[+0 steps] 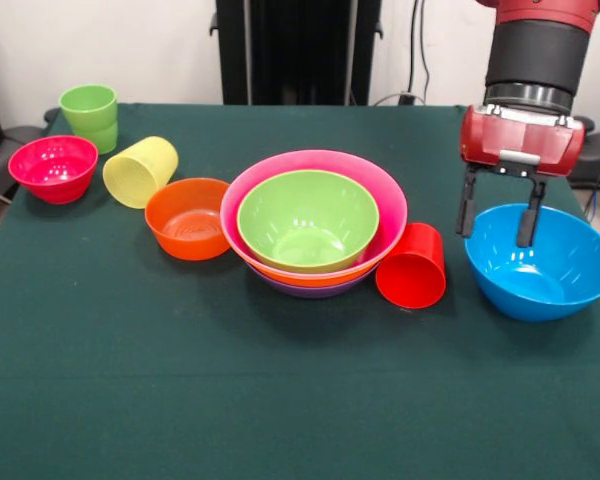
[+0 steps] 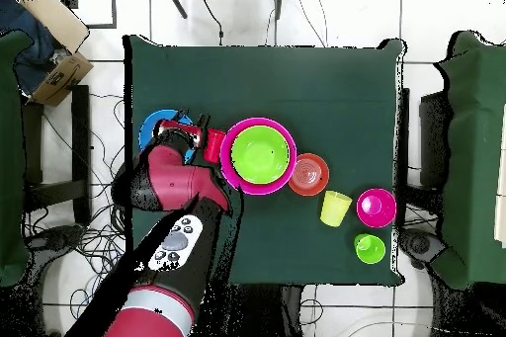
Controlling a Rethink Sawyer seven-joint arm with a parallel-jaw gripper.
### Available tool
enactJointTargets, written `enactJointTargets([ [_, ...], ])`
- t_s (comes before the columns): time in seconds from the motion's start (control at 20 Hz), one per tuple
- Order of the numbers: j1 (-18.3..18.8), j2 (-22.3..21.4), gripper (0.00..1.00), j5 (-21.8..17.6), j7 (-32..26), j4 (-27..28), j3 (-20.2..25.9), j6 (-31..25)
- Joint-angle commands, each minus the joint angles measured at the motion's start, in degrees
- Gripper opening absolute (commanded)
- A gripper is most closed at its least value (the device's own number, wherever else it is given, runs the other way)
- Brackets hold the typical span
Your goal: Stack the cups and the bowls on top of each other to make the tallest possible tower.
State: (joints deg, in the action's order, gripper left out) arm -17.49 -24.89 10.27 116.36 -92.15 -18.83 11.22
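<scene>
The tower (image 1: 380,205) stands mid-table: purple, orange and pink bowls nested, with lime green (image 1: 308,222) innermost; it also shows in the overhead view (image 2: 259,153). A red cup (image 1: 412,266) lies on its side against the tower's right. The blue bowl (image 1: 550,272) sits at the right. My gripper (image 1: 497,228) is open, and its fingers straddle the blue bowl's near-left rim. A small red-orange bowl (image 1: 187,218) sits left of the tower. The yellow cup (image 1: 140,171) lies tipped beside it. The magenta bowl (image 1: 53,168) and the upright green cup (image 1: 90,116) are at the far left.
The dark green table (image 1: 280,400) ends close to the blue bowl on the right. The black pedestal (image 1: 298,50) stands behind the table. In the overhead view my arm (image 2: 173,195) covers most of the blue bowl (image 2: 150,124). Other green-covered tables flank the table.
</scene>
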Motion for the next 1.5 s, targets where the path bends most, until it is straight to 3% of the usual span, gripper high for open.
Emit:
enactJointTargets([
  [0.05,0.00,1.55,1.00,1.41,10.22,-3.63,3.00,0.37],
  [0.3,4.21,0.19,1.00,-0.74,8.11,-3.52,6.76,-5.80],
  [0.45,4.36,0.56,1.00,-1.04,7.63,-3.29,6.48,-5.75],
  [0.7,5.88,0.53,1.00,-2.82,3.59,-1.88,7.26,-12.07],
  [1.0,4.57,0.30,1.00,-1.07,5.74,-2.21,6.47,-12.34],
  [1.35,-0.01,2.00,1.00,-1.75,1.82,3.45,1.91,-23.09],
  [1.5,-2.12,3.11,1.00,-2.24,1.92,5.20,-0.24,-23.56],
])
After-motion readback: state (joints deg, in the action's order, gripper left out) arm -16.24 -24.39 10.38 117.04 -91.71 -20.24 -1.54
